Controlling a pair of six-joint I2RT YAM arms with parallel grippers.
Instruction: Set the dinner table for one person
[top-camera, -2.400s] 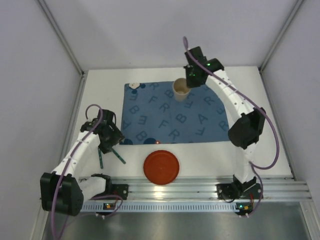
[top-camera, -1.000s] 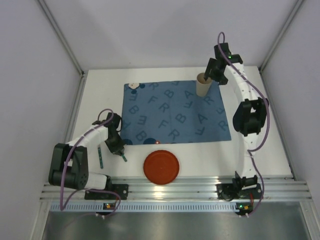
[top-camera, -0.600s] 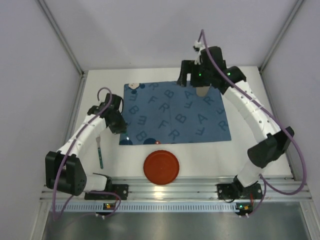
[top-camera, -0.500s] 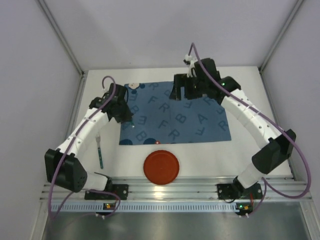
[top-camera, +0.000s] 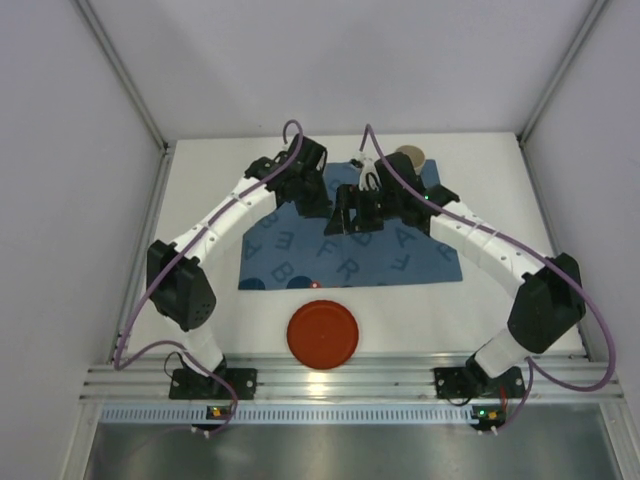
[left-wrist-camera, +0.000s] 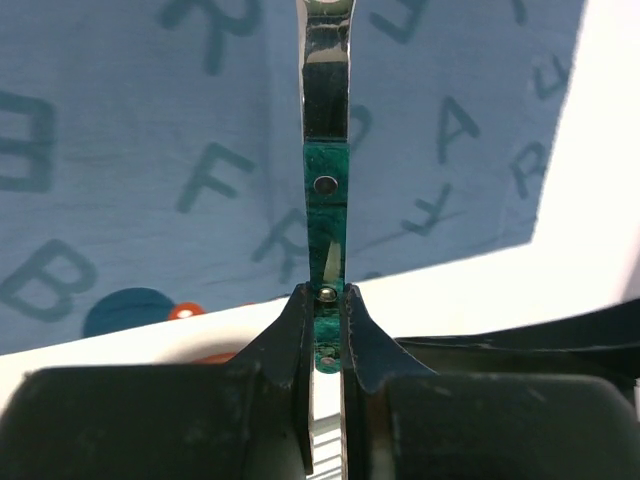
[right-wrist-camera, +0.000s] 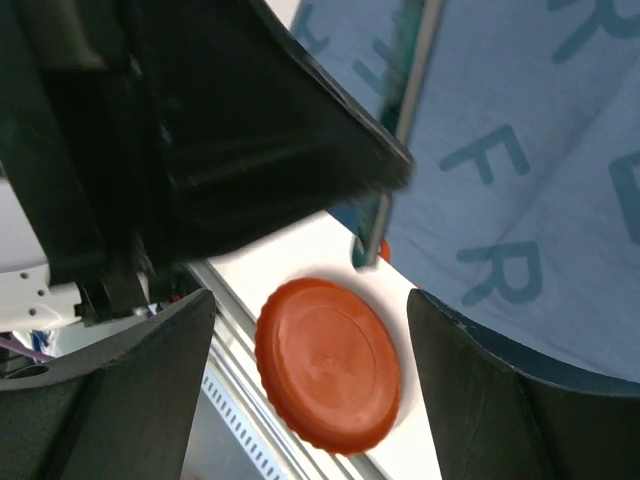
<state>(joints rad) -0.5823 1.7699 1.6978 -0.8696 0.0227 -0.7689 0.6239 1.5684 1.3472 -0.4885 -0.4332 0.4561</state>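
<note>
My left gripper (left-wrist-camera: 325, 300) is shut on the end of a green-handled utensil (left-wrist-camera: 326, 185), whose shiny metal part points away over the blue lettered placemat (left-wrist-camera: 120, 130). Seen from above, this gripper (top-camera: 316, 203) hovers over the mat's far half. Close to its right, my right gripper (top-camera: 352, 221) stands open with nothing between its fingers (right-wrist-camera: 520, 400). In the right wrist view the held utensil (right-wrist-camera: 400, 110) hangs from the left gripper's black body. A red plate (top-camera: 323, 336) lies on the white dinner table (top-camera: 520, 300) in front of the mat. A beige cup (top-camera: 408, 158) stands at the mat's far right corner.
A ribbed aluminium rail (top-camera: 400, 375) runs along the near edge, just in front of the red plate (right-wrist-camera: 328, 365). Grey walls close in the table on three sides. The two arms arch towards each other over the placemat (top-camera: 400, 255), grippers almost touching.
The left arm lifted one utensil from the table's left side and carried it far and right over the mat. The right gripper left the cup at the back and moved left, towards the left gripper.
</note>
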